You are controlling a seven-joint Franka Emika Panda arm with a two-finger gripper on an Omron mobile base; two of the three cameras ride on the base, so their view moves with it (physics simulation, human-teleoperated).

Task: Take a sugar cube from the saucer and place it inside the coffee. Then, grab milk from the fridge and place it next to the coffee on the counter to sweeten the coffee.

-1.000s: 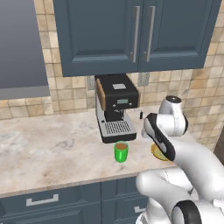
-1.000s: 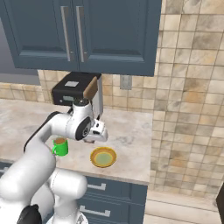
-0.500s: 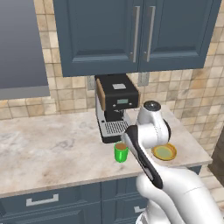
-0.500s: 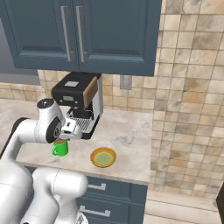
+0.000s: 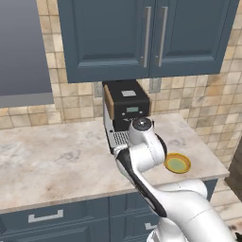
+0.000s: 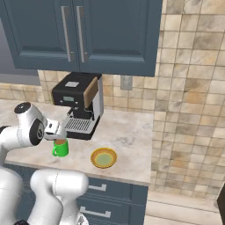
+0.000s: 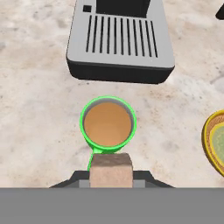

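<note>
My gripper [image 7: 111,176] is shut on the sugar cube [image 7: 111,169], a pale brownish block between the two dark fingertips. It hangs just above the near rim of the coffee [image 7: 107,124], a green cup of brown liquid standing on the counter [image 7: 39,113]. In the right base view the gripper [image 6: 56,133] hovers over the cup [image 6: 61,148]. The yellow saucer [image 7: 215,142] lies to the cup's right, also seen as the saucer [image 6: 104,157] and the saucer [image 5: 176,163]. The milk and the fridge are out of view.
The black and silver coffee machine [image 6: 79,105] stands right behind the cup, its slotted drip tray [image 7: 120,39] close to the cup. Dark blue wall cabinets [image 5: 142,38] hang above. The counter ends at a tiled wall to the right of the saucer.
The arm has swung left from above the saucer to above the green cup, carrying the sugar cube. Cup, saucer and machine have stayed put.
</note>
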